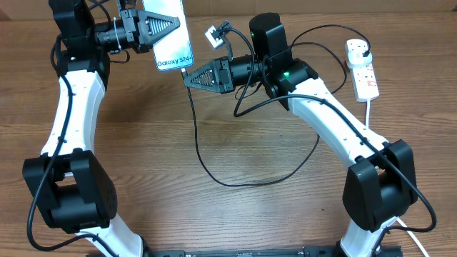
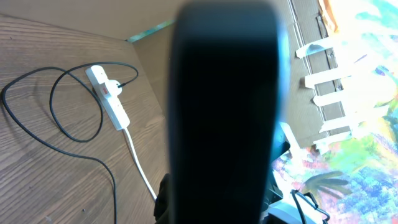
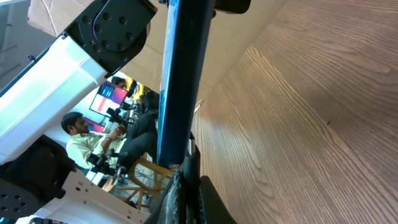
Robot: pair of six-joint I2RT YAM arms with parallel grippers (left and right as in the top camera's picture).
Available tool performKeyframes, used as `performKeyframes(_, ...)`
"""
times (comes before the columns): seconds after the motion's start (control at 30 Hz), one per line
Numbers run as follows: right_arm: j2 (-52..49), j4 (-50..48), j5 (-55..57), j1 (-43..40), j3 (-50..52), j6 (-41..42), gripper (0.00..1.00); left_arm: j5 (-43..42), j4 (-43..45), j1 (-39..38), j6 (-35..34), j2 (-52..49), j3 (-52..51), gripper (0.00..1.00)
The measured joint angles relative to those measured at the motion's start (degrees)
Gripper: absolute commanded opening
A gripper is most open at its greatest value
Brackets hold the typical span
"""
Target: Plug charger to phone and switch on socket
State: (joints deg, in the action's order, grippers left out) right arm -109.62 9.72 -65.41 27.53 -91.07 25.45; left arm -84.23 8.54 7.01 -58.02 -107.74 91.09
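My left gripper (image 1: pixel 166 27) is shut on the phone (image 1: pixel 171 53) and holds it above the table's far edge, with the light-blue screen up and the dark text toward the right arm. The phone's dark back (image 2: pixel 224 106) covers the middle of the left wrist view. My right gripper (image 1: pixel 189 78) is shut on the charger's connector tip, right at the phone's lower short end. In the right wrist view the fingers (image 3: pixel 186 190) pinch it under the edge-on phone (image 3: pixel 180 81). The black cable (image 1: pixel 198 150) loops over the table to the plug (image 1: pixel 365 50) in the white socket (image 1: pixel 363 71), which also shows in the left wrist view (image 2: pixel 109 96).
The socket's thick white cord (image 1: pixel 368 114) runs toward the front right, passing under the right arm. A small white block with wires (image 1: pixel 213 33) sits by the right wrist. A cardboard wall (image 2: pixel 149 50) stands behind the table. Cable loops (image 2: pixel 62 124) lie on the wood.
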Motion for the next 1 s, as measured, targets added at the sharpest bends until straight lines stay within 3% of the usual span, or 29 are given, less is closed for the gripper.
performKeyframes(1.0,0.0,-0.66,1.11,2.29,0.0,0.02,0.04,0.02,0.0,0.0,0.0,0.0,0.0,0.04)
